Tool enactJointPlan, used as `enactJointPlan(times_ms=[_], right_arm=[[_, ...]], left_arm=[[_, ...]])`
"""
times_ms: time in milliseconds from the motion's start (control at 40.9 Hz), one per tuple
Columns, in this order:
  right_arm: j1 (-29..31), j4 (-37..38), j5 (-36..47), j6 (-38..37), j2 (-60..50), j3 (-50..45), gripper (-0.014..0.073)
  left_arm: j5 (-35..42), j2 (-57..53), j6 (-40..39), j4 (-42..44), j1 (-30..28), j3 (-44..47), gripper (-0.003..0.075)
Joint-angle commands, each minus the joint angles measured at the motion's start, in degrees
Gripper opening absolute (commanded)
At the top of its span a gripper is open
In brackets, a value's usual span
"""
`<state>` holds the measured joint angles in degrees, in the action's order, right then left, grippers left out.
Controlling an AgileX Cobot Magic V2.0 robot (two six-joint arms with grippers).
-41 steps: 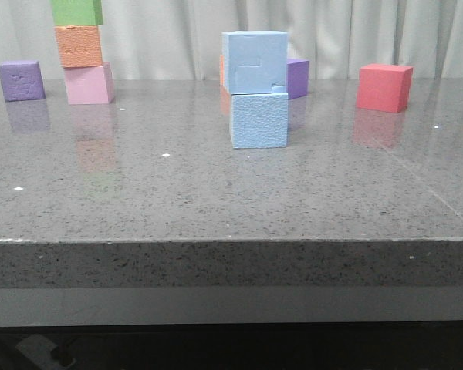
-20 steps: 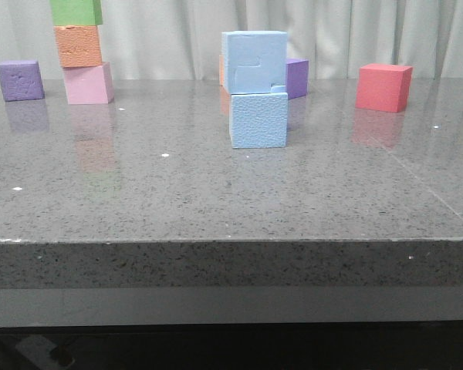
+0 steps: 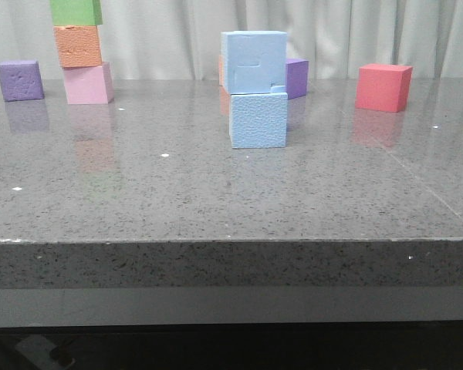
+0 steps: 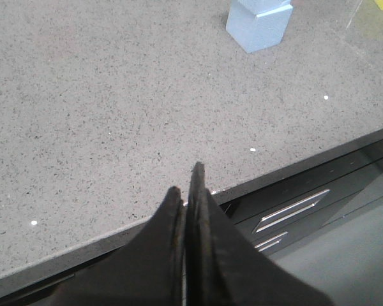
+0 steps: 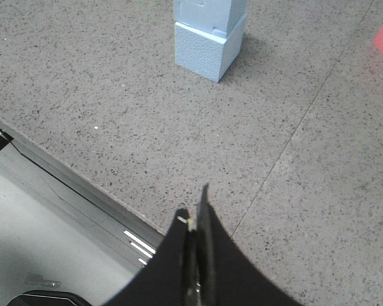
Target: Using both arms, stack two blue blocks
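Two pale sky-blue blocks stand stacked in the middle of the table. The upper block (image 3: 254, 60) rests on the lower block (image 3: 258, 119), set slightly to the left of it. The stack also shows in the left wrist view (image 4: 259, 25) and in the right wrist view (image 5: 209, 38). My left gripper (image 4: 186, 185) is shut and empty, over the table's front edge, far from the stack. My right gripper (image 5: 195, 207) is shut and empty, also over the front edge. Neither gripper shows in the front view.
A tower of pink (image 3: 88, 83), orange (image 3: 79, 46) and green (image 3: 76, 11) cubes stands at the back left, with a purple cube (image 3: 20, 80) beside it. Another purple cube (image 3: 296, 77) sits behind the stack. A red cube (image 3: 383, 87) stands at the back right.
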<state>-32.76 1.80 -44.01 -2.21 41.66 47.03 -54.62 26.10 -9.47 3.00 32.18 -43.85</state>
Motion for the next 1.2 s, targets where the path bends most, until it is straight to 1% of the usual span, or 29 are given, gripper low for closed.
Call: enactJointPlan(times_ms=[0, 342, 489, 587, 709, 806, 855, 929, 1026, 1124, 1173], right_arm=[[0.3, 0.7, 4.3, 0.6, -0.3, 1.4, -0.0119], [0.3, 0.7, 4.2, 0.6, -0.3, 1.4, -0.0119], [0.3, 0.7, 4.2, 0.6, -0.3, 1.4, -0.0119], [0.3, 0.7, 4.2, 0.6, -0.3, 1.4, -0.0119], [0.3, 0.7, 4.2, 0.6, -0.3, 1.4, -0.0119], [0.3, 0.7, 4.2, 0.6, -0.3, 1.4, -0.0119], [0.3, 0.7, 4.2, 0.6, -0.3, 1.4, -0.0119], [0.3, 0.7, 4.2, 0.6, -0.3, 1.4, -0.0119], [0.3, 0.7, 4.2, 0.6, -0.3, 1.4, -0.0119], [0.3, 0.7, 4.2, 0.6, -0.3, 1.4, -0.0119], [0.3, 0.7, 4.2, 0.6, -0.3, 1.4, -0.0119]], left_arm=[[4.5, 0.3, -0.6, 0.3, 0.4, -1.4, -0.0020], [4.5, 0.3, -0.6, 0.3, 0.4, -1.4, -0.0020], [10.2, -4.6, -0.6, 0.0, 0.4, 3.5, -0.0020], [15.8, -8.8, -0.6, 0.3, -3.5, 9.3, -0.0020], [24.9, -14.2, -0.6, 0.6, -11.2, 17.3, -0.0020], [34.5, -18.1, -0.6, -2.4, -18.5, 23.6, -0.0020], [37.6, -19.4, -0.6, -4.1, -21.2, 26.5, -0.0020], [40.1, -20.0, -0.6, -6.0, -24.4, 29.3, -0.0020], [40.7, -20.2, -0.6, -5.9, -26.8, 32.4, -0.0020], [41.2, -20.2, -0.6, -5.9, -27.4, 34.3, -0.0020], [42.9, -20.8, -0.6, -6.4, -27.4, 35.4, -0.0020]])
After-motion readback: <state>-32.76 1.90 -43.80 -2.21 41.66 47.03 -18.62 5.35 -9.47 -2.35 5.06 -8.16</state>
